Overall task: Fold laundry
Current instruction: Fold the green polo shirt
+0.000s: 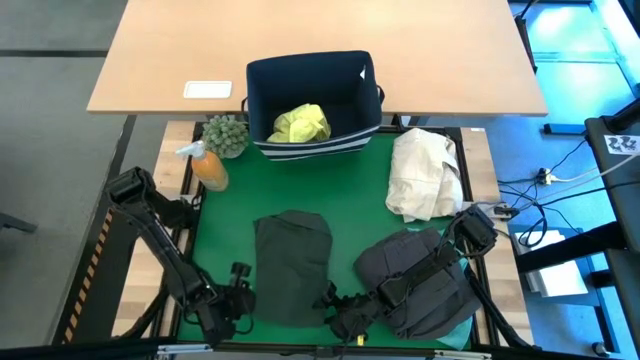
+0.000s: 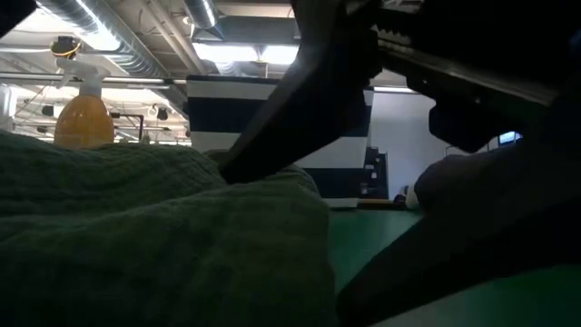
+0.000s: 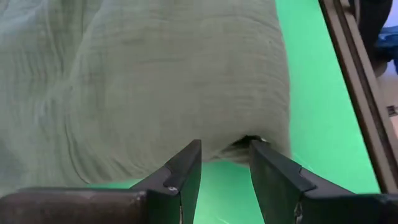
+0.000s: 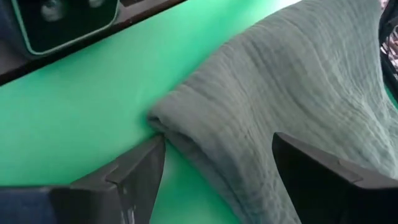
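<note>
1. Looking down from the high view, I see the folded grey-green garment (image 1: 292, 262) lying mid-mat on the green tabletop (image 1: 360, 195), left tool (image 1: 240, 298) and right tool (image 1: 340, 310) at its near corners.
2. Left wrist view: my left tool (image 3: 225, 177) stands open just short of the garment's hem.
3. Right wrist view: my right tool (image 4: 217, 180) is open, straddling a folded corner.

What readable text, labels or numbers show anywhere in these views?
None readable.
White card on the wooden table: blank or too small to tell.
White tag on the navy bin's rim: too small to read.
Orange spray bottle: no label legible.
</note>
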Motion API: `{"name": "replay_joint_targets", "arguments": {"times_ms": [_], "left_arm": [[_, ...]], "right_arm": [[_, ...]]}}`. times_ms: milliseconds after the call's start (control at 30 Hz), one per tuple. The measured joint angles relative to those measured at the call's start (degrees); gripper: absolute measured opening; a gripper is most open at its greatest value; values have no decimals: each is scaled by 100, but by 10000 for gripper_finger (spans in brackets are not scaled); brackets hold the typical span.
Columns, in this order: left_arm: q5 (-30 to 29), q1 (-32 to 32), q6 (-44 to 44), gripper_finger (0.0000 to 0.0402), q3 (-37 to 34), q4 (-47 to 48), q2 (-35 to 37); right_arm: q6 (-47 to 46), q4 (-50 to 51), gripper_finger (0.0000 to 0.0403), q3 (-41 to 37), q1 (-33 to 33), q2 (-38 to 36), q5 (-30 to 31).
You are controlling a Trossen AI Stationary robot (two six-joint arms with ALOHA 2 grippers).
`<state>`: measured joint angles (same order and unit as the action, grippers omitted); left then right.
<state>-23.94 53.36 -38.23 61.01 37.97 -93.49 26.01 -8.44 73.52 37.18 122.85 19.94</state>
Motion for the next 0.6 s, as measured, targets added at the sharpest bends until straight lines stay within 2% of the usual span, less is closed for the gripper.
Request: {"name": "replay_joint_targets", "arguments": {"times_ms": [167, 267, 433, 600], "left_arm": [[-50, -67, 156, 128, 0, 16, 0], [-100, -74, 273, 127, 0, 33, 0], [-229, -80, 520, 127, 0, 33, -2], [-251, -137, 589, 127, 0, 25, -2]], "right_arm": [[64, -186, 294, 11, 3, 177, 124], [176, -287, 272, 17, 12, 246, 286], [171, -338, 189, 17, -52, 257, 341], [12, -403, 69, 5, -90, 266, 415]]}}
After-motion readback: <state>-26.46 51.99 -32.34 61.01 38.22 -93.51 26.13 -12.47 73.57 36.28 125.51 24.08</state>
